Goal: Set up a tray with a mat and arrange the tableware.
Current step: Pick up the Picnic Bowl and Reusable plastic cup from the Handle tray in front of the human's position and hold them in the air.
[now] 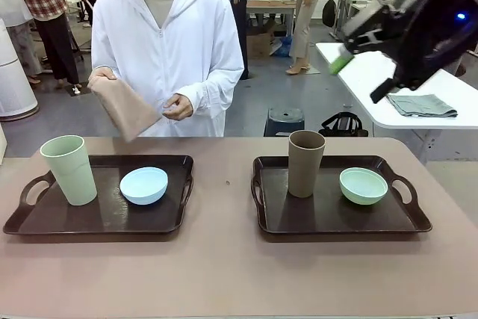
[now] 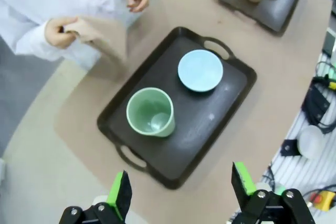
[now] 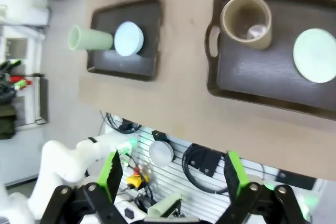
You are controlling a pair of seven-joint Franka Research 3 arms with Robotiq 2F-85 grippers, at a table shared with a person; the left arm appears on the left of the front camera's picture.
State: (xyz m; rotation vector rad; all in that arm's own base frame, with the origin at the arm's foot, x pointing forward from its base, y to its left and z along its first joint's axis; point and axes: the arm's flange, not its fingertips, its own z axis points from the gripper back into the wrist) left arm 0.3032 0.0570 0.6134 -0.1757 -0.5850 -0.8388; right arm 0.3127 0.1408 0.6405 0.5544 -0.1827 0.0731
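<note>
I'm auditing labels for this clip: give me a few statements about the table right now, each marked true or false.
The pale green cup and light blue bowl share the left tray. True.
The brown cup lies on its side. False: it stands upright.
The person's hand holds a tan mat off the trays. True.
The pale green bowl sits on bare tabletop. False: it is in the right tray.
The right gripper grips a cup. False: it is open and empty.

Front across table (image 1: 224, 274), wrists high overhead, sharing trays (image 2: 205, 124)
</note>
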